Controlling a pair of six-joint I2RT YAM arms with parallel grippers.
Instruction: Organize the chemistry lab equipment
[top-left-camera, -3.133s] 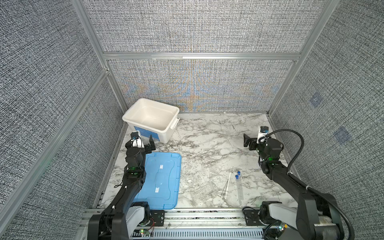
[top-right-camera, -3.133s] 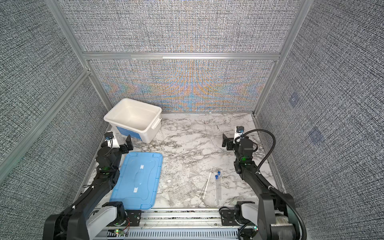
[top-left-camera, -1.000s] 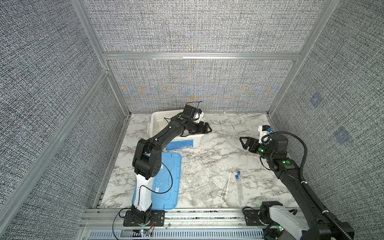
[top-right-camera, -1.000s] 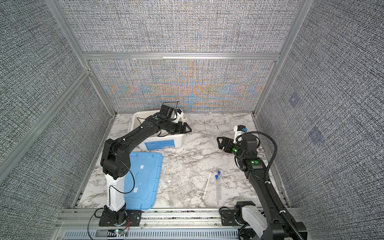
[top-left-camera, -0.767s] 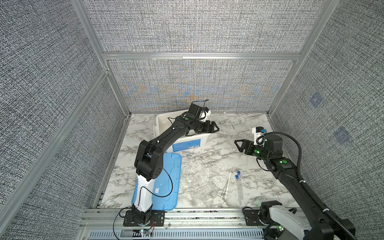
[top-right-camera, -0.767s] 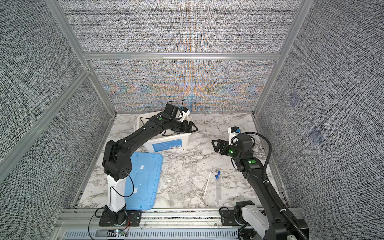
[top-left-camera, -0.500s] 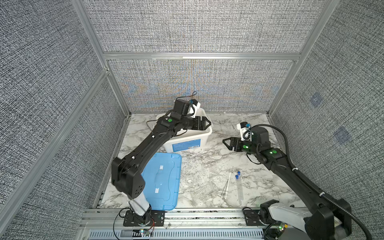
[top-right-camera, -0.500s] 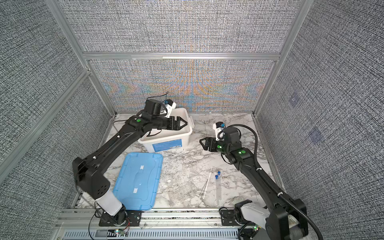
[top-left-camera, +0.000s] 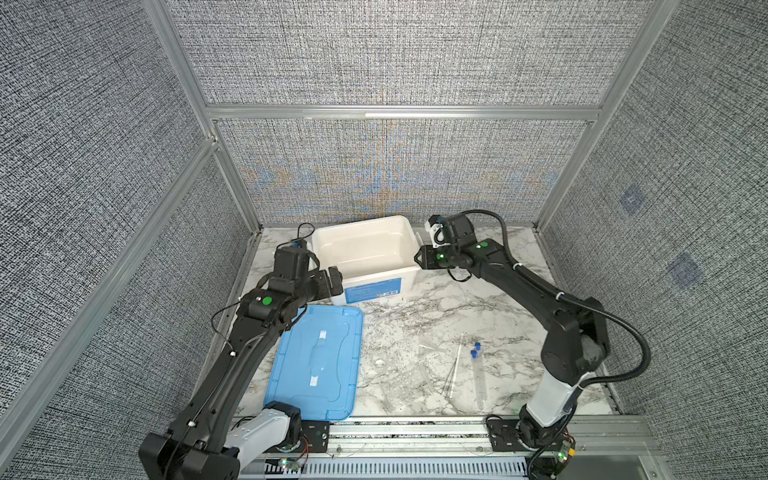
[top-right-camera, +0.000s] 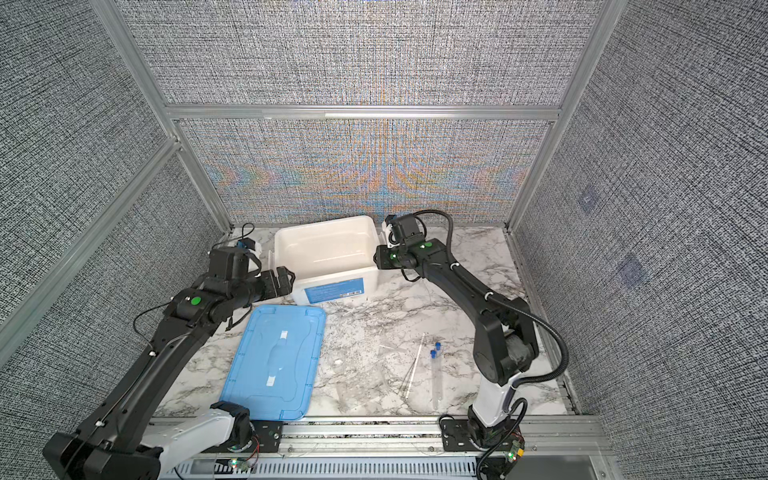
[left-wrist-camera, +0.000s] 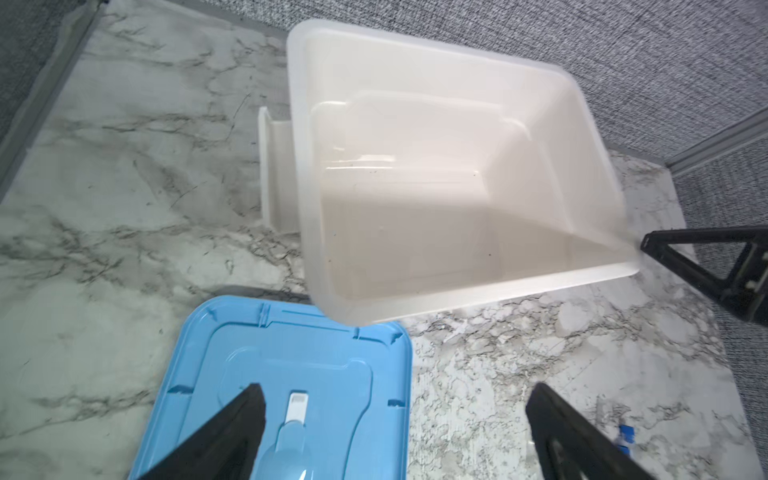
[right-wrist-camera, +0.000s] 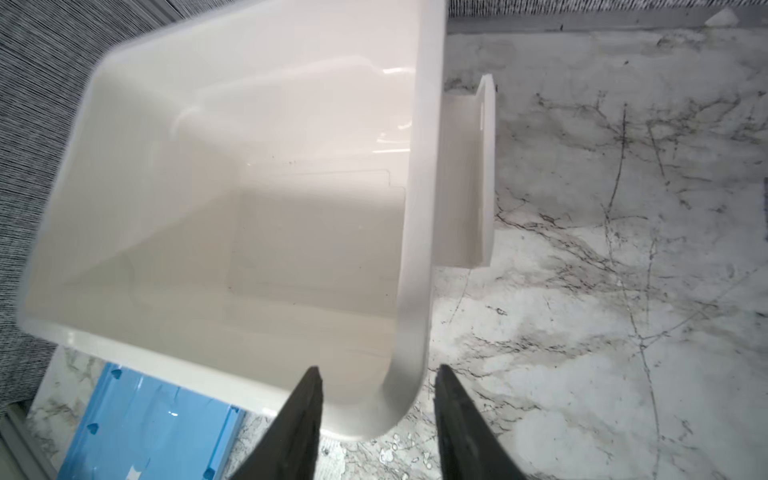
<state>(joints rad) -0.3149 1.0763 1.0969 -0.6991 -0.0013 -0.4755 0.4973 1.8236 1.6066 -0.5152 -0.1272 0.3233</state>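
Left end effector (left-wrist-camera: 397, 392) has released the white plastic tub (top-left-camera: 357, 224), jaws wide; right end effector (right-wrist-camera: 376, 374) now straddles its rim, grip uncertain; blue-capped clear tubes (top-left-camera: 478, 374) still await on the tabletop (top-left-camera: 457, 299).

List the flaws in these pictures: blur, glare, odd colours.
In both top views, sharp, but rainbow ripples spoil the back wall, and the clear tubes nearly vanish against the marble table; in the left wrist view, the tub is soft, its rim smeared at one corner; in the right wrist view, the tub rim is blurred too, with white glare on its inner wall.
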